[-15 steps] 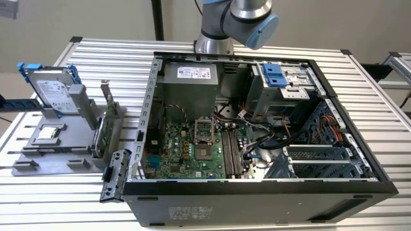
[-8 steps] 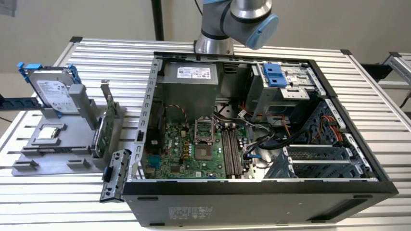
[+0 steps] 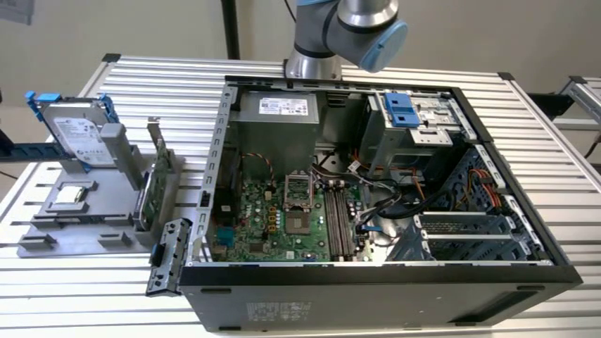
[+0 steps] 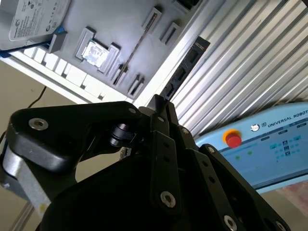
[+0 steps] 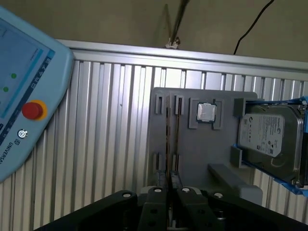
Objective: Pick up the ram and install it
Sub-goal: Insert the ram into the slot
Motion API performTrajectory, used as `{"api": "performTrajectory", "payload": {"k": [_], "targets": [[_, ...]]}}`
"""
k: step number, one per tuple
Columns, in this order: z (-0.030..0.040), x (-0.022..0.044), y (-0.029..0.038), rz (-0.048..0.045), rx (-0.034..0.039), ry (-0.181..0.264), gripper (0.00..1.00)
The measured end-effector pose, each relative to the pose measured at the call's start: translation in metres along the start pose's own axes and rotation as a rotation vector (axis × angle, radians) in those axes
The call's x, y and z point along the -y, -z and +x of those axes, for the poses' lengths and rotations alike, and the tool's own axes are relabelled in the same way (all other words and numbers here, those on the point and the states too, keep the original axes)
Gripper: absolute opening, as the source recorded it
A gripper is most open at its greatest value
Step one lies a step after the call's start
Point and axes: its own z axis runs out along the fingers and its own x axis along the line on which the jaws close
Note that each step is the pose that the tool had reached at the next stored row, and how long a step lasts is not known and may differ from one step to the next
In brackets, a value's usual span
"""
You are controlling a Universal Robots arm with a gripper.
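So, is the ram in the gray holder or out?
Out: the tool grips the ram, clear of the holder, which has an empty slot.

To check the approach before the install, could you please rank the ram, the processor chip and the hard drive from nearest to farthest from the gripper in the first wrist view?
1. The ram, edge-on in the gripper's fingers.
2. The processor chip, in its pocket mid-tray.
3. The hard drive, beyond the chip at the tray's other end.

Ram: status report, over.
Gripper fingers shut on the ram. Ram held above the gray holder. Hard drive sits on the holder, apart from the ram.
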Motion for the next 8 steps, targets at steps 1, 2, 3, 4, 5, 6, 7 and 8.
{"api": "performTrajectory", "payload": {"k": [1, 2, 3, 4, 5, 6, 7, 8], "targets": [[0.0001, 0.0018, 0.0000, 0.0000, 0.0000, 0.000, 0.00], [0.0003, 0.0035, 0.0000, 0.0001, 0.0001, 0.000, 0.00], [0.0004, 0.0052, 0.0000, 0.0001, 0.0001, 0.000, 0.00], [0.0005, 0.0069, 0.0000, 0.0002, 0.0002, 0.000, 0.00], [0.0006, 0.0084, 0.0001, 0.0000, 0.0000, 0.000, 0.00], [0.0007, 0.0100, 0.0001, 0.0000, 0.0000, 0.000, 0.00], [0.0008, 0.0114, 0.0002, -0.0001, 0.0000, 0.000, 0.00], [0.0009, 0.0128, 0.0001, 0.0000, 0.0000, 0.000, 0.00]]}}
